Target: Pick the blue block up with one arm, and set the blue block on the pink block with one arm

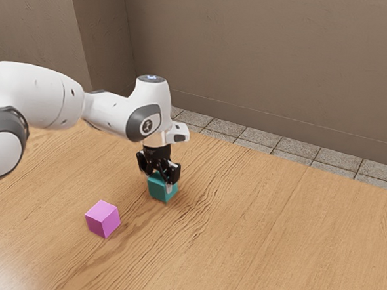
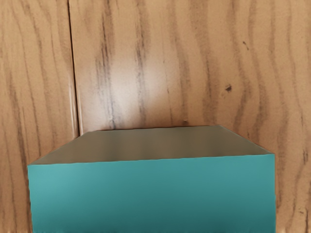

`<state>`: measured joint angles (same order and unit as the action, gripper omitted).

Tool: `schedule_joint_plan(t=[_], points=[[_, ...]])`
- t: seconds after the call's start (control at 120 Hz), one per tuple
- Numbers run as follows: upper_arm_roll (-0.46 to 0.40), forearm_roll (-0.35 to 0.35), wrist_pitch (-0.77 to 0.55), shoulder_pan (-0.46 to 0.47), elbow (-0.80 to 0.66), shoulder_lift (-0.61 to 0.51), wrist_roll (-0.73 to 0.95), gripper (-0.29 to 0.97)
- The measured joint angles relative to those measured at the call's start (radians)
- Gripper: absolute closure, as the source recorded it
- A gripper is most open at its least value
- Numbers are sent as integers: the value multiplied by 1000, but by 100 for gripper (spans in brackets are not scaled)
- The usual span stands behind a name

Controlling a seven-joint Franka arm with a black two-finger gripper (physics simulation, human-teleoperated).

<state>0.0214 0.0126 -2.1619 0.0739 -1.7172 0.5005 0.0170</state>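
Observation:
The blue block (image 1: 162, 190), a teal cube, rests on the wooden table just left of centre. My black gripper (image 1: 161, 175) comes straight down over it, its fingers pressed against two opposite sides of the cube's upper part. In the wrist view the blue block (image 2: 151, 194) lies directly under my hand. The pink block (image 1: 103, 218) sits on the table apart from the blue one, toward the exterior view's left and nearer the front.
The wooden table (image 1: 266, 241) stretches wide toward the exterior view's right and front. A grey tiled strip (image 1: 292, 148) and a brown wall run along the table's back edge.

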Motion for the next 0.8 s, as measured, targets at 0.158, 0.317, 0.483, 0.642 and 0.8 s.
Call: schedule_joint_plan(t=[0.158,0.317,0.483,0.642,0.8], points=[[-6,-5,18,-5,-140,-201,3,30],[-9,-16,41,-11,-306,-398,10,30],[-14,-21,51,-44,-454,-529,22,30],[-21,-24,56,-48,-540,-606,31,30],[-22,-27,58,-67,-584,-641,38,30]])
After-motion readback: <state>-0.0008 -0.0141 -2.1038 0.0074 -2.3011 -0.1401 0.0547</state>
